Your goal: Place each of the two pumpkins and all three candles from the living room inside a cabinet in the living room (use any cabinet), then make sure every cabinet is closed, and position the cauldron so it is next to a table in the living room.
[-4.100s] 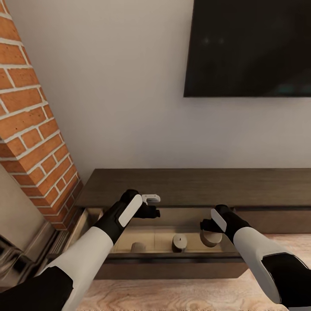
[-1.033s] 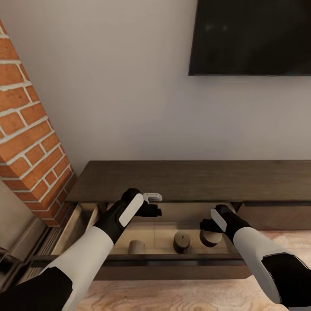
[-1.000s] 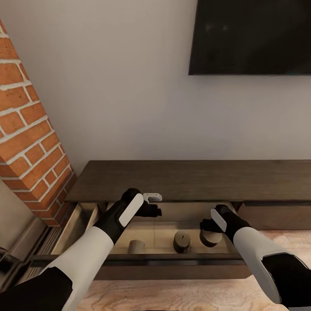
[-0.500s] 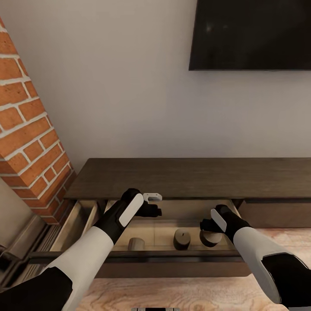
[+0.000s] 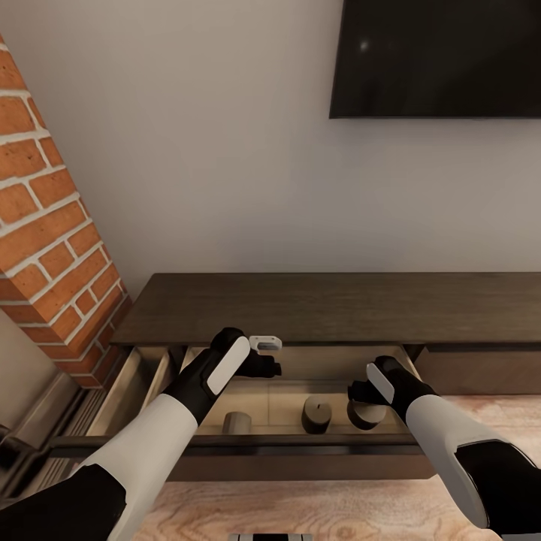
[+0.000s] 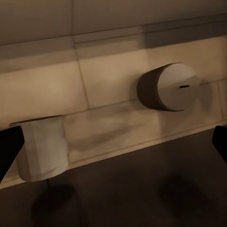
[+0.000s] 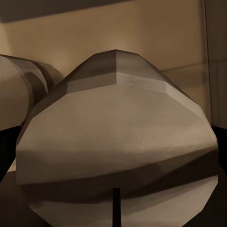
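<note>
Pale-wood drawer (image 5: pixel 289 402) of the long dark-brown cabinet (image 5: pixel 330 308) stands open — three squat grey-olive candles (image 5: pixel 316 415) inside. Right gripper (image 5: pixel 366 400) clamped on one; left gripper (image 5: pixel 264 355) hovers above, fingers apart. Beyond: one black wall screen (image 5: pixel 436 56).

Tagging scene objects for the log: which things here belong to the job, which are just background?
Job:
- three squat grey-olive candles
- open pale-wood drawer of the long dark-brown cabinet

Background:
- black wall-mounted TV
- red brick column
- pale wood floor
</note>
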